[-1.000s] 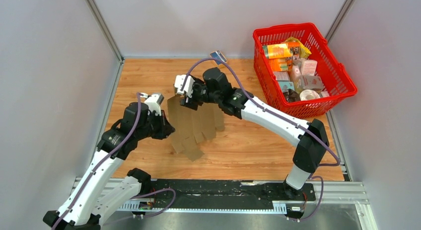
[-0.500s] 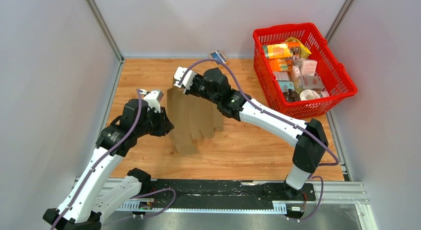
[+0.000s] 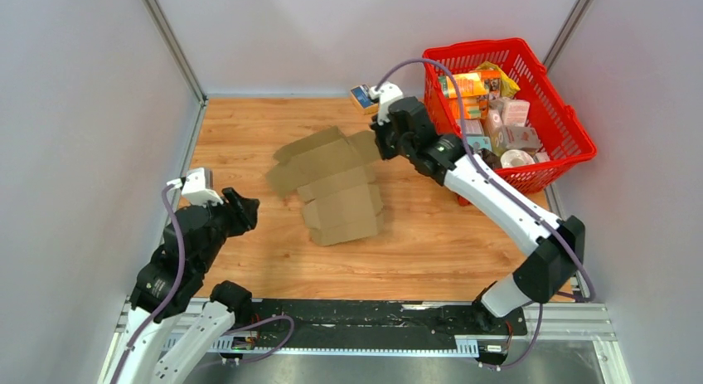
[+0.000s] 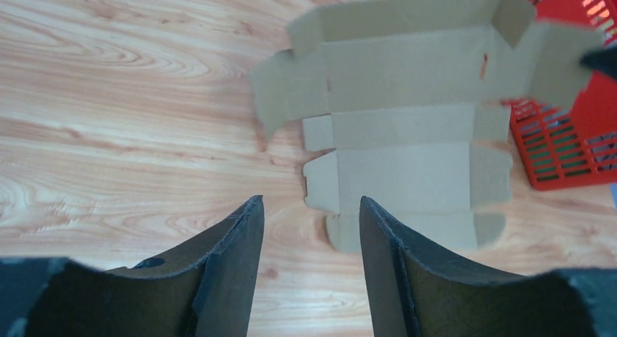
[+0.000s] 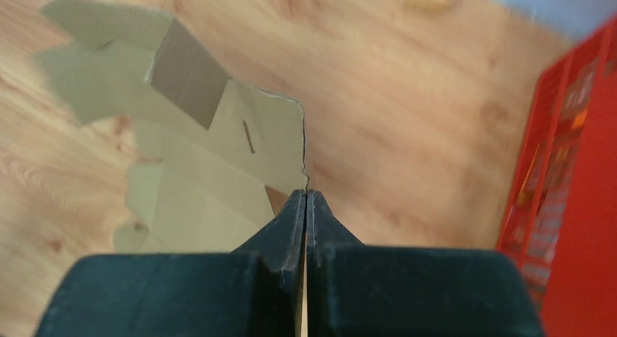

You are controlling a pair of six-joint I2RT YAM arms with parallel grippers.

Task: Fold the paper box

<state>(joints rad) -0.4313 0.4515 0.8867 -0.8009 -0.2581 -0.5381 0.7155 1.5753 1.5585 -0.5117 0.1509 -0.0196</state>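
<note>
The paper box [image 3: 332, 189] is a brown cardboard blank spread out across the middle of the wooden table, one long flap raised at its far side. My right gripper [image 3: 381, 145] is shut on the edge of its far-right flap. In the right wrist view the cardboard edge [image 5: 211, 162] runs into the closed gripper tips [image 5: 306, 193]. My left gripper [image 3: 244, 210] hangs open well to the left of the blank, touching nothing. The left wrist view shows its fingers [image 4: 309, 200] apart over bare wood, with the blank [image 4: 407, 97] ahead of them.
A red basket [image 3: 530, 181] filled with printed packages stands at the far right, close to the right arm. A small blue-and-tan box [image 3: 361, 95] lies by the back wall, just behind the right wrist. Grey walls close in the left, back and right sides.
The left gripper opened, let go of the blank and drew back toward the near left. The right gripper shut on the blank and swung right and back; the blank now lies spread out.
</note>
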